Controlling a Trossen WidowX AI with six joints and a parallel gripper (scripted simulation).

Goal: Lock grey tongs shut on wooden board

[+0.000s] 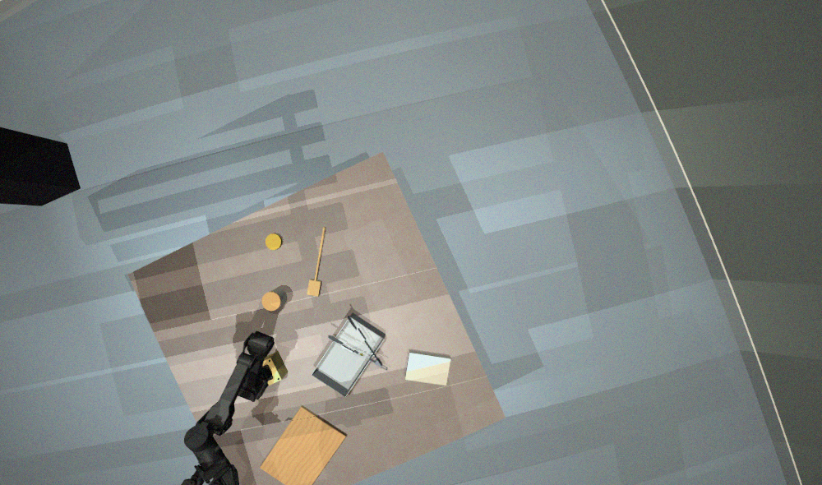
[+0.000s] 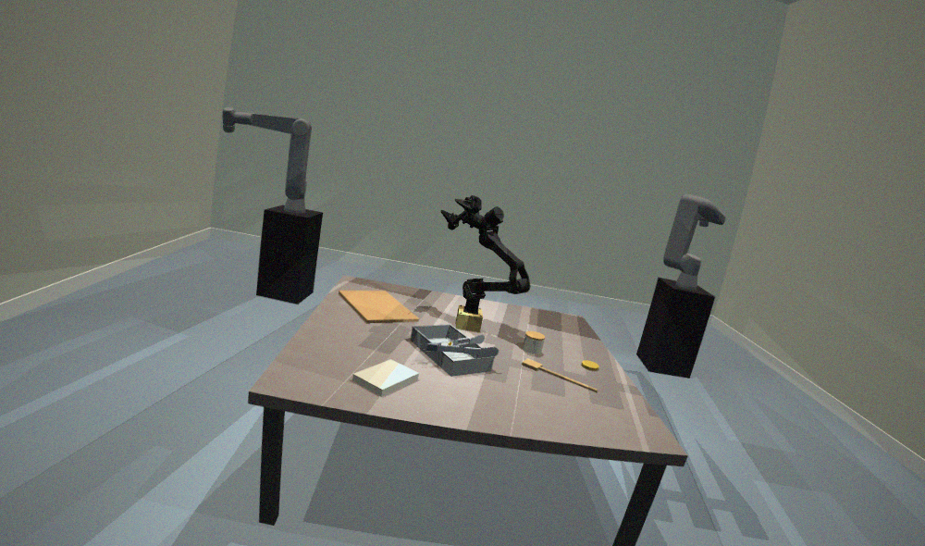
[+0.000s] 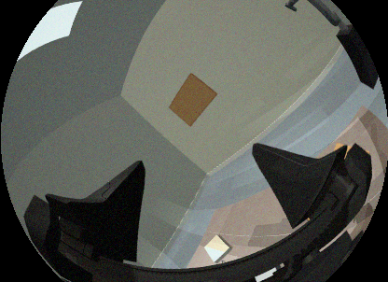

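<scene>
The grey tongs (image 1: pixel 366 341) (image 2: pixel 463 350) lie spread open across the roasting tin (image 1: pixel 330 382) (image 2: pixel 471 364), with ends reaching over its rim. The wooden board (image 1: pixel 303 446) (image 2: pixel 377 305) lies flat with nothing on it. My gripper (image 2: pixel 449 206) (image 3: pixel 200 158) is open and empty, raised high above the table and well away from the tongs. Its fingers are wide apart in the wrist view. In the top view it is partly cut off at the bottom edge. The wrist view does not clearly show the tongs.
A pale block (image 1: pixel 428 367) (image 2: pixel 385 375) (image 3: pixel 217 247) lies beyond the tin. A jar with an orange top (image 1: pixel 270 301) (image 2: pixel 534 342), a yellow disc (image 1: pixel 273 241) (image 2: pixel 590 365) and a wooden spatula (image 1: pixel 313 288) (image 2: pixel 532 363) are on the tin's other side. Two grey arms stand off the table.
</scene>
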